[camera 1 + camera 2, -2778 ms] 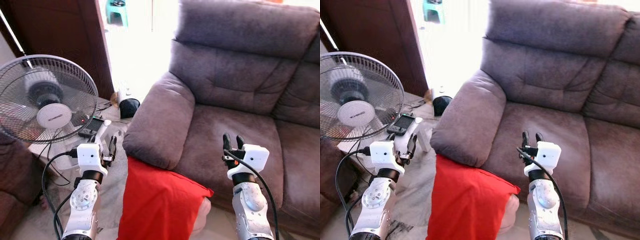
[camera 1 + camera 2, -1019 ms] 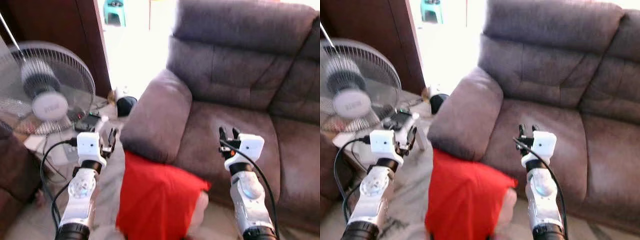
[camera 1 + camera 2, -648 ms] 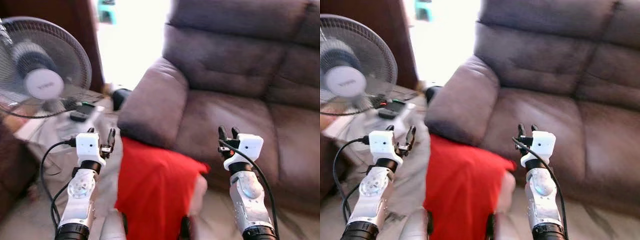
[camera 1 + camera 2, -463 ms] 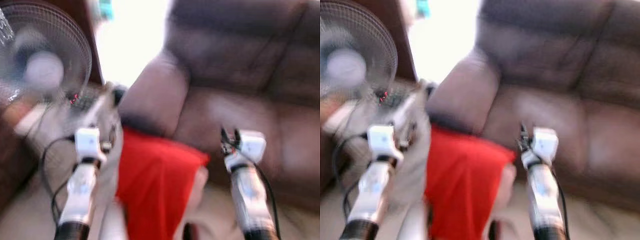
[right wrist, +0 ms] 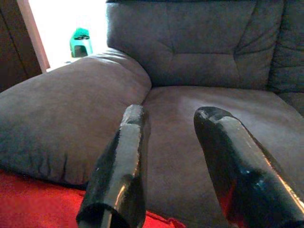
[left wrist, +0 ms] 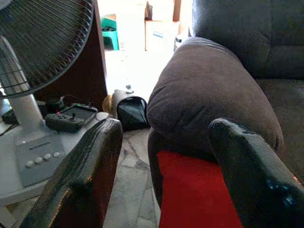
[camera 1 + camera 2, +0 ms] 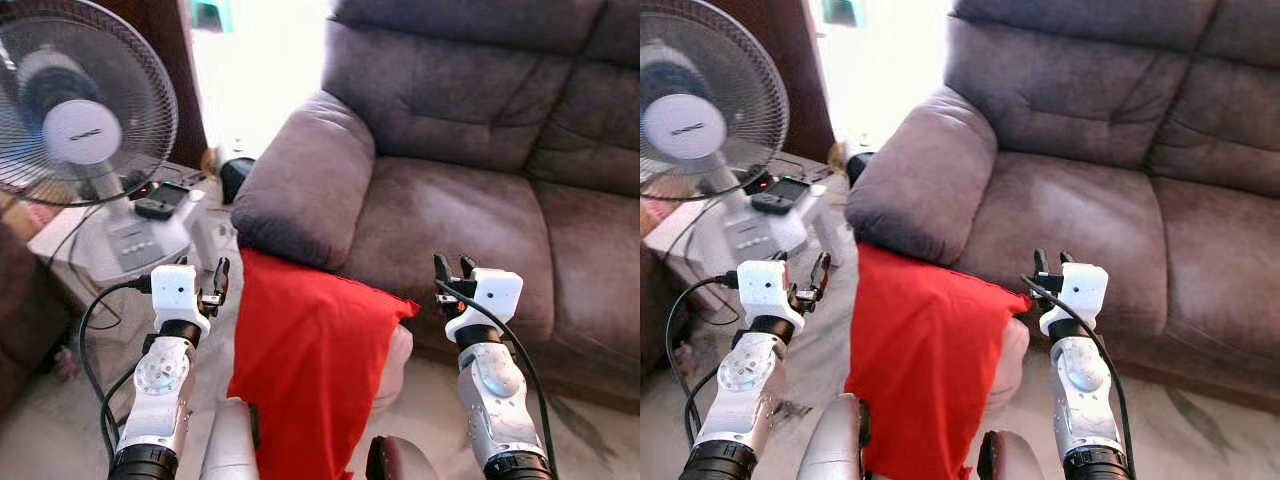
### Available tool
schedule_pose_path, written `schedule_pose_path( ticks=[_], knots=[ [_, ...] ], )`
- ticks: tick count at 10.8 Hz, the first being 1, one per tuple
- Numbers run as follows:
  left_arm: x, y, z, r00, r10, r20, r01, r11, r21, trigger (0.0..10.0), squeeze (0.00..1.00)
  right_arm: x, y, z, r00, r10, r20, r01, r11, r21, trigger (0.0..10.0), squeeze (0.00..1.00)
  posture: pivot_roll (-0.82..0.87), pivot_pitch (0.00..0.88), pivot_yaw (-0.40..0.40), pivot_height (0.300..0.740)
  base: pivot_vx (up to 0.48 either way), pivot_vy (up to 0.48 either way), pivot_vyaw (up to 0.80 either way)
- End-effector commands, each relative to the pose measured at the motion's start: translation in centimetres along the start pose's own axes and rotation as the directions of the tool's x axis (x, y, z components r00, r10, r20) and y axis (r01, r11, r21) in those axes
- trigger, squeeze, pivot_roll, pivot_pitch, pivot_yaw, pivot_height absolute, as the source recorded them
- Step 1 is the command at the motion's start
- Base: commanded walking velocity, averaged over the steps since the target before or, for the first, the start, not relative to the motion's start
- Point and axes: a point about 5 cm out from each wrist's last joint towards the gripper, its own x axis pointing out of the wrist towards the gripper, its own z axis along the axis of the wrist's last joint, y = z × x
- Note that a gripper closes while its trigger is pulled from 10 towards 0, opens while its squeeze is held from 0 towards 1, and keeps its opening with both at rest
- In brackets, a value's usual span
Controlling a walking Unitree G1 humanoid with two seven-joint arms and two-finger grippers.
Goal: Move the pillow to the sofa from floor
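The red pillow (image 7: 310, 370) stands on the floor, leaning against the front of the grey-brown sofa (image 7: 450, 210) just below its armrest (image 7: 300, 180). My left gripper (image 7: 215, 275) is raised to the pillow's left, open and holding nothing. To the pillow's right my right gripper (image 7: 453, 268) is up in front of the seat cushion, also open and empty. Neither touches the pillow. In the left wrist view the red pillow (image 6: 199, 199) lies under the armrest (image 6: 209, 90), between the spread fingers (image 6: 80, 180). A strip of the pillow (image 5: 38, 204) shows in the right wrist view.
A standing fan (image 7: 80, 100) is at the left, with a remote (image 7: 160, 205) on its white base. A black pouch (image 7: 235, 175) lies by the bright doorway. Dark brown furniture (image 7: 20, 300) fills the left edge. My own legs (image 7: 230, 450) show at the bottom.
The camera has swung down and slightly right, with blur half a second ago. The pillow stays against the sofa and both grippers hold the same open pose.
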Motion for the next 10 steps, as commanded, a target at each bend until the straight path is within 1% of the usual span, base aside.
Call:
schedule_pose_path(
  ticks=[1,8,10],
  knots=[
    [0.29,-0.09,0.14,1.000,-0.016,-0.004,0.016,1.000,-0.003,10.0,0.00,0.10,0.02,-0.18,1.000,0.000,-0.018,0.000,1.000,0.003,10.0,0.00,0.06,0.083,-0.050,0.634,0.000,0.000,0.00],
    [0.46,-0.05,0.21,1.000,-0.021,-0.006,0.021,1.000,-0.004,10.0,0.00,0.08,0.15,-0.20,1.000,0.014,-0.021,-0.014,1.000,0.006,10.0,0.00,0.05,0.088,-0.052,0.634,0.000,0.000,0.00],
    [0.45,-0.07,0.21,1.000,-0.021,-0.007,0.021,1.000,-0.005,10.0,0.00,0.09,0.31,-0.38,0.999,0.024,-0.039,-0.024,1.000,0.015,10.0,0.00,0.05,0.089,-0.052,0.629,0.000,0.000,0.00]
  ],
)
